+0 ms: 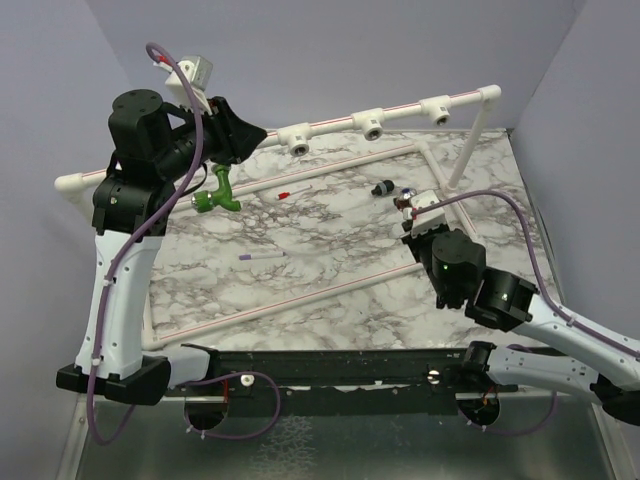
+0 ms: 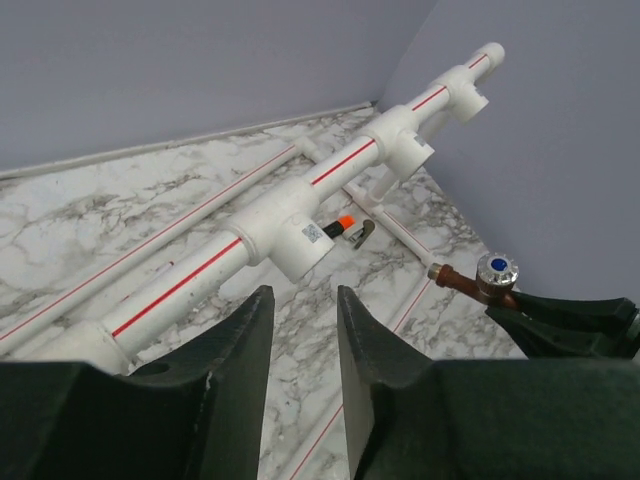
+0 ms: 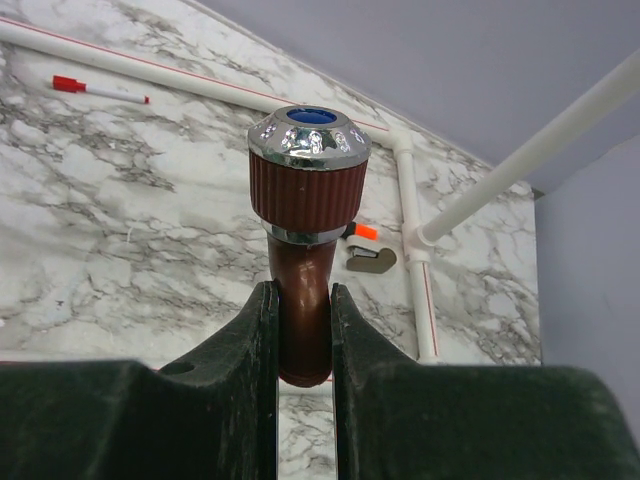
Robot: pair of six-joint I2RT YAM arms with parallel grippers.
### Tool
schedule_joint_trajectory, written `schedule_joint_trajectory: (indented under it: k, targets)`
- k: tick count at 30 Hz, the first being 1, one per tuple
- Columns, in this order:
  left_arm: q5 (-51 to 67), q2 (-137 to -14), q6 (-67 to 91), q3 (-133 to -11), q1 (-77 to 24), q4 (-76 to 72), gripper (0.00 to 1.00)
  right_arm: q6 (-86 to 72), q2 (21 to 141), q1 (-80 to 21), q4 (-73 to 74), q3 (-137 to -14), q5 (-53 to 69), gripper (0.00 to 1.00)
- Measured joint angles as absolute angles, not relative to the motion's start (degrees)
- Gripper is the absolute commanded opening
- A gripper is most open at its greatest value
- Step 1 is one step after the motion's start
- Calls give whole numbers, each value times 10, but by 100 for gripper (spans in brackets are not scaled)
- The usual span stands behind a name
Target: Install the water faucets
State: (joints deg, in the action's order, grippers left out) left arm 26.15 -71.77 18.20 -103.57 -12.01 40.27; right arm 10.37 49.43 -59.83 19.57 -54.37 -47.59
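We see the reddish-brown faucet [image 3: 305, 180] as a glossy curved tube topped by a ribbed knob with a chrome rim and a blue centre. The right gripper [image 3: 300, 300] is clamped on its stem, holding it above the marble-patterned table [image 1: 300, 280]. That arm reaches in low from the right, elbow bent.

The green faucet [image 1: 216, 192] is smooth bright plastic, just below the left end of the white pipe rail [image 1: 330, 122]. We cannot tell whether it sits in a socket.

The left arm stands tall and folds over. The left gripper [image 2: 303, 295] hovers beside the rail with its dark matte fingers apart and nothing between them, the green faucet close by.
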Motion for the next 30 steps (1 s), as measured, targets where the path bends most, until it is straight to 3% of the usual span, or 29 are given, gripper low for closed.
schedule_joint_trajectory:
  k: [3,10,18,30]
  targets:
    - [261,-718,182,-1038,-120,374,55,148,493,-584,154,-520,-471,1]
    - [202,-721,177,-1015,-120,319,74,189,486,-465,73,-482,-411,1]
    - [93,-708,154,-919,-120,245,83,181,477,-366,8,-452,-312,1]
    - [3,-708,127,-865,-120,209,85,123,449,-281,-43,-427,-232,1]
